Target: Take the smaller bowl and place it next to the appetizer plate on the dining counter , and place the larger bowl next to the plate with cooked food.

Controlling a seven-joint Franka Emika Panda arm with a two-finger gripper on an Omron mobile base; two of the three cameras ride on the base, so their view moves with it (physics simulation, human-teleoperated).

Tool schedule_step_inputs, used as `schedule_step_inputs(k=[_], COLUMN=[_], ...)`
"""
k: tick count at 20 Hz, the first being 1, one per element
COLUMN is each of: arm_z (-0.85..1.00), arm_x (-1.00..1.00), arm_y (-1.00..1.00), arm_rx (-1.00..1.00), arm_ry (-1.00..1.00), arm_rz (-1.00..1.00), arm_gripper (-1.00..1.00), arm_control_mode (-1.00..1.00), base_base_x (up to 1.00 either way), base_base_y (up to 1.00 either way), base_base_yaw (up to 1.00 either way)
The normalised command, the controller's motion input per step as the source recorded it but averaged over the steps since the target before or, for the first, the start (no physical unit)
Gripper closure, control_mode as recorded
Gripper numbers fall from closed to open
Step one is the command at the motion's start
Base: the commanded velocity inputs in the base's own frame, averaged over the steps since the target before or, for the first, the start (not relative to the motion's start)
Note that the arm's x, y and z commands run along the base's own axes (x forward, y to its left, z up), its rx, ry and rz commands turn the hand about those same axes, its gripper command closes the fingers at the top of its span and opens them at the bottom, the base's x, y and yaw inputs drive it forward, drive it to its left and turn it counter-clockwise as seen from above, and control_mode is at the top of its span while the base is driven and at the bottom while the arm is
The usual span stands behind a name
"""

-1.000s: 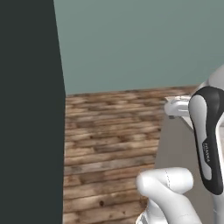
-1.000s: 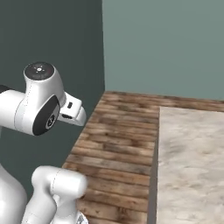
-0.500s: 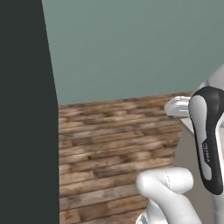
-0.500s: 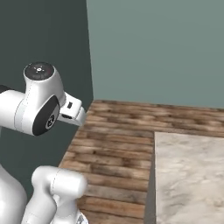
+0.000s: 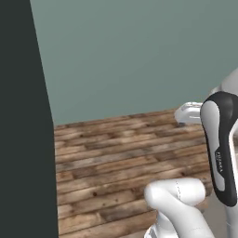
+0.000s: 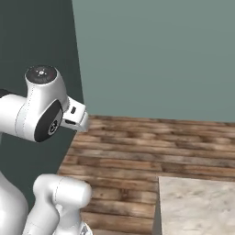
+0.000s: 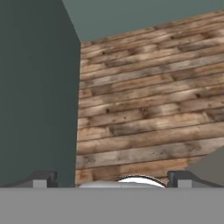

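Note:
My gripper (image 7: 113,179) is open, its two dark fingertips (image 7: 43,178) set wide apart with nothing between them, looking down at the plank floor. A corner of the beige marble dining counter (image 6: 197,206) shows at the lower right of the right base view. The smaller bowl, the larger bowl, the appetizer plate and the plate with cooked food are out of view. The arm is folded close over the base, with its dark-sided link (image 5: 221,148) upright.
A tall dark wall panel (image 5: 23,116) stands on the left, close to the arm. A teal wall (image 6: 156,55) runs behind. Brown wooden plank floor (image 5: 116,158) lies between the walls and the counter corner.
The whole picture has shifted, so the camera has moved with the base: the dark panel slid left and the counter corner sits lower. The arm's pose and the open jaws are unchanged.

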Motion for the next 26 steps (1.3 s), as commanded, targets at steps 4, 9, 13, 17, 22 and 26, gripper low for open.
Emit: schedule_step_inputs(k=[4, 9, 13, 17, 22, 26], arm_z=[0.00, 0.00, 0.00, 0.00, 0.00, 0.00], arm_x=[0.00, 0.00, 0.00, 0.00, 0.00, 0.00], arm_y=[0.00, 0.00, 0.00, 0.00, 0.00, 0.00], arm_rx=[0.00, 0.00, 0.00, 0.00, 0.00, 0.00], arm_ry=[0.00, 0.00, 0.00, 0.00, 0.00, 0.00], arm_rz=[0.00, 0.00, 0.00, 0.00, 0.00, 0.00], arm_gripper=[-1.00, -1.00, -1.00, -1.00, -1.00, -1.00], arm_control_mode=[1.00, 1.00, 1.00, 1.00, 1.00, 1.00], base_base_x=[0.89, 0.95, 0.86, 0.86, 0.77, 0.68], base_base_y=[0.01, 0.00, -0.02, -0.05, -0.17, -0.29], base_base_yaw=[-0.18, -0.26, -0.35, -0.41, -0.37, -0.34])
